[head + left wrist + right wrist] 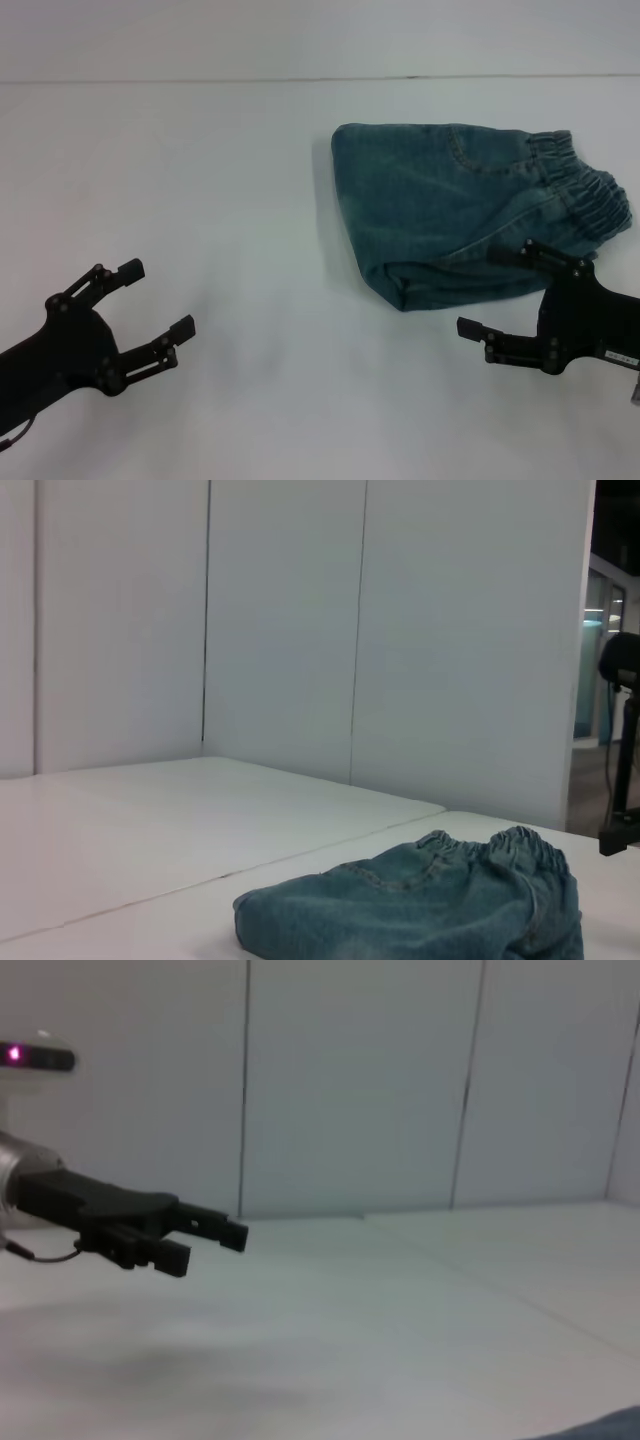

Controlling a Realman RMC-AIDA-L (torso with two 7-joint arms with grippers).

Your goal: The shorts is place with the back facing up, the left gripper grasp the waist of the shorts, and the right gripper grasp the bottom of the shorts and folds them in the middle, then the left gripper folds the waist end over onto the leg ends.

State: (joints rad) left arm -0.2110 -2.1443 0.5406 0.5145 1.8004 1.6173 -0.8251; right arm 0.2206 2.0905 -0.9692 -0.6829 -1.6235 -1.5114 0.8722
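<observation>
Shorts (455, 205): bundled on counter (200, 180), waist (580, 185) rightward | left gripper (160, 298): spread, empty, well apart | right gripper (495, 290): spread, empty, beside hem | arms to be parked.

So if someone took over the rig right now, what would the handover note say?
Left gripper: open, holding nothing, low over the bare table on the robot's left, well away from the shorts.
Right gripper: open, holding nothing, at the shorts' near edge.
Shorts: folded into a compact bundle on the right, waist showing at the far right.
Done: both folds appear made.
Left: apparently nothing but parking the arms.
</observation>
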